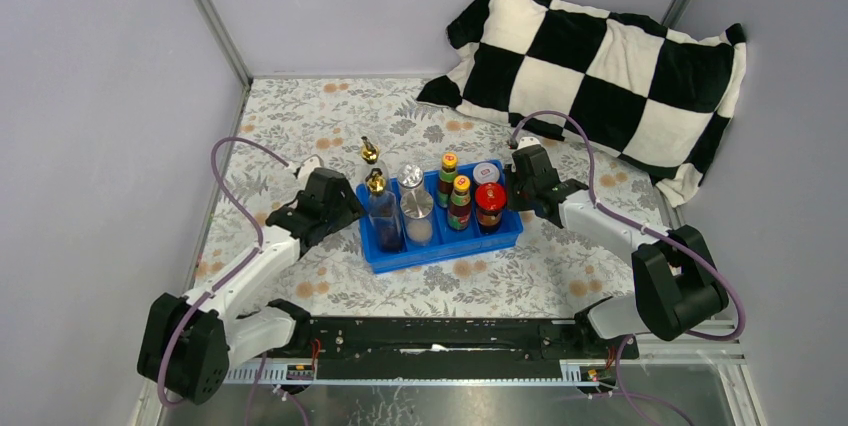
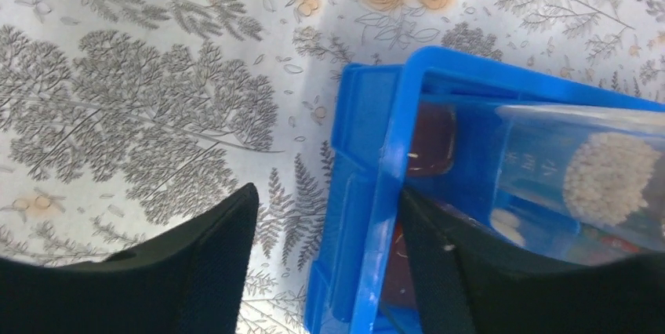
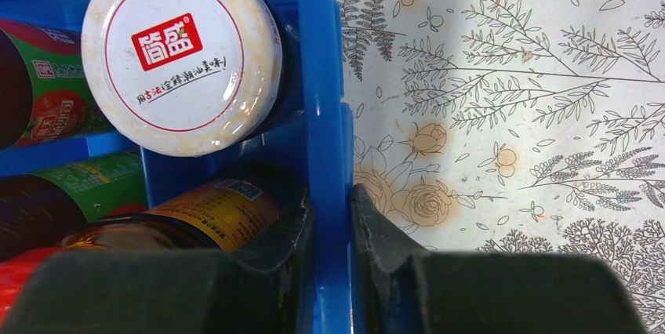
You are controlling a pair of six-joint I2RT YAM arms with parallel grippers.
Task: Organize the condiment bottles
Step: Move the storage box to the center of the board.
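Blue tray — right jaws pinching its wall, left jaws spread astride opposite wall

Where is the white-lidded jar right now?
In the overhead view, the white-lidded jar sits in the back right corner of the blue tray, directly behind the red-lidded jar, beside the right gripper.

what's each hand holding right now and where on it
The right hand pinches the blue tray by its right side wall. The left hand straddles the left wall, open, gripping nothing.
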